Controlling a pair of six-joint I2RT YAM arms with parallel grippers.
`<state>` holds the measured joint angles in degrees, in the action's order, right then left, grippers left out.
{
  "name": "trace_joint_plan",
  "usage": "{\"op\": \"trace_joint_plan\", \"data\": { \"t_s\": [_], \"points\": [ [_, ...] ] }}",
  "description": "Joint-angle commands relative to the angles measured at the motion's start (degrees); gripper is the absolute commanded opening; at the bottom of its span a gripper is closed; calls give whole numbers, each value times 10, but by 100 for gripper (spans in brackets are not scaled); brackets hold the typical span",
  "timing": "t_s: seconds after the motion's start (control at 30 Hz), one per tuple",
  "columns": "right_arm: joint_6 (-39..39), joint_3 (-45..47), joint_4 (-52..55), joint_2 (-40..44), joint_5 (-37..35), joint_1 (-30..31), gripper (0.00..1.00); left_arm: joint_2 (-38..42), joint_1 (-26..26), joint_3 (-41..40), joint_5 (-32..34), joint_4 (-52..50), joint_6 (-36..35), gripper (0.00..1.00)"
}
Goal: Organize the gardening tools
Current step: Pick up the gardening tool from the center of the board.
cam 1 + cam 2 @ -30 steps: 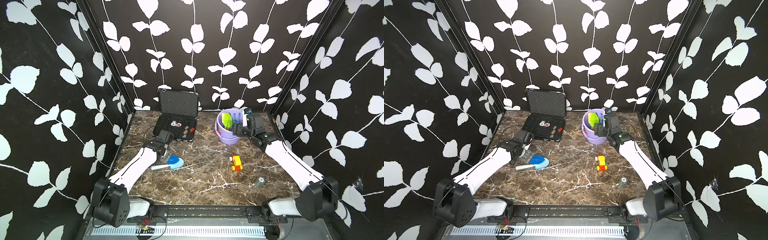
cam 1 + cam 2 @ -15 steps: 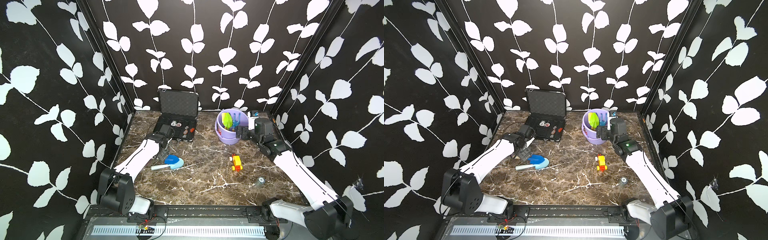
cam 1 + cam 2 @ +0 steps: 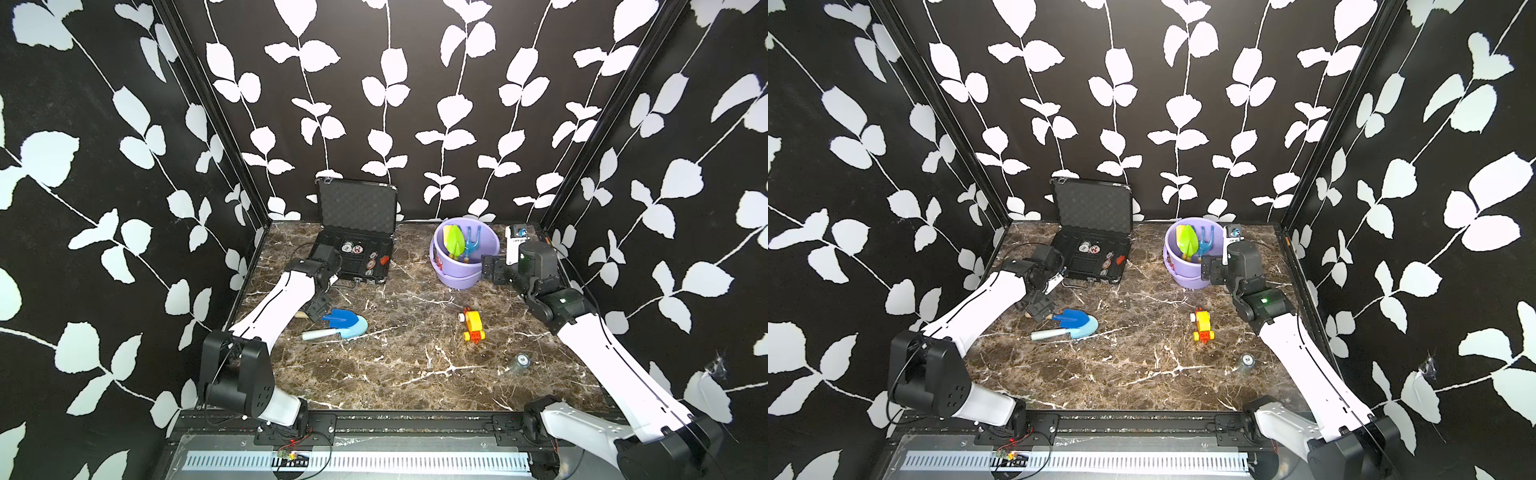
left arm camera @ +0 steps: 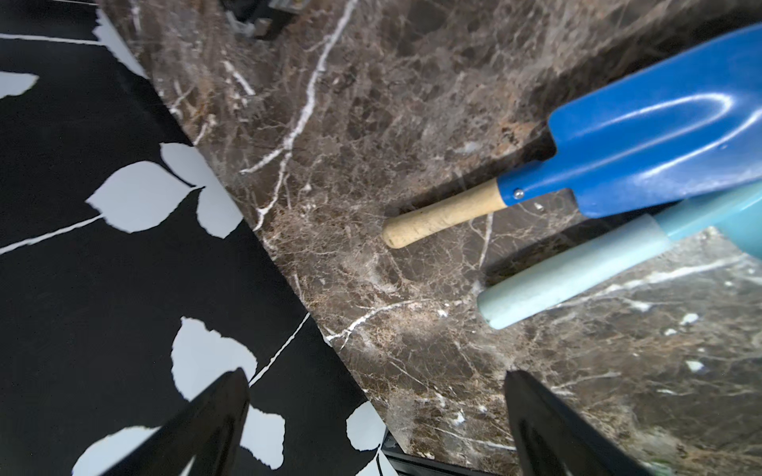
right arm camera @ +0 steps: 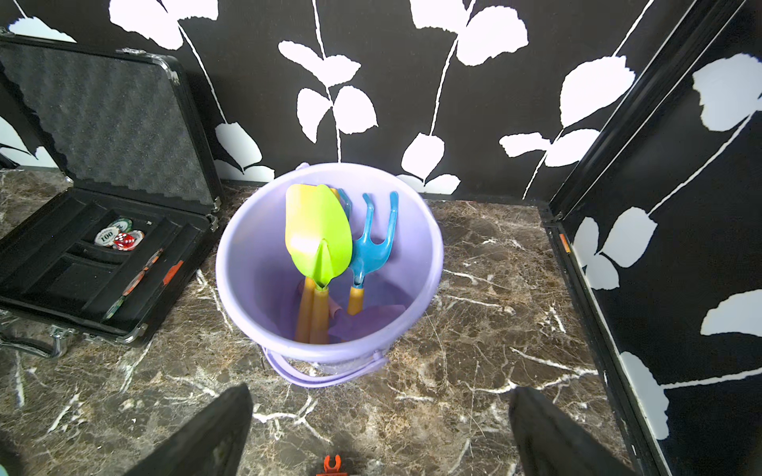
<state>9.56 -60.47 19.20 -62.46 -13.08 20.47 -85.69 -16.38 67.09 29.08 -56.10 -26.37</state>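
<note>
left pincer (image 4: 375, 373), open wide and empty, should grip the blue shovel (image 3: 343, 318) by its wooden handle, clear of the light-blue shovel (image 3: 354, 328) at 4 o'clock.

The only legible text is "100", printed on the white-faced poker chip (image 5: 106, 236). It lies in a tray slot of the open black case (image 5: 78, 284), which sits past the purple bucket (image 5: 247, 272) from the right gripper (image 5: 379, 389), off to that gripper's left. A red die (image 5: 123, 242) touching the chip shows white pips, count unclear. The round token (image 3: 522, 360) lying behind that gripper, toward the robot's own side, carries a mark too small to read in both top views.
</note>
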Motion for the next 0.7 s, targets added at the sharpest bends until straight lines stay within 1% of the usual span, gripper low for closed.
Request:
{"op": "trace_joint_plan", "data": {
  "t_s": [0.0,0.13,0.3,0.47,0.57,0.67],
  "points": [
    [-14,4,5,5,-13,-2,99,-21,11,-17,-36,-12,-25,99],
    [-17,3,12,7,-24,-2,99,-66,20,-5,-45,-19,-27,96],
    [-20,5,10,8,-24,-2,99,-109,25,0,-41,-22,-33,96],
    [-19,7,5,9,-19,-2,99,-134,31,3,-39,-4,-47,91],
    [-18,10,1,10,-15,-2,99,-135,39,8,-63,16,-56,87],
    [-18,10,2,9,-16,-2,99,-137,40,2,-86,31,-76,86]
  ]
}}
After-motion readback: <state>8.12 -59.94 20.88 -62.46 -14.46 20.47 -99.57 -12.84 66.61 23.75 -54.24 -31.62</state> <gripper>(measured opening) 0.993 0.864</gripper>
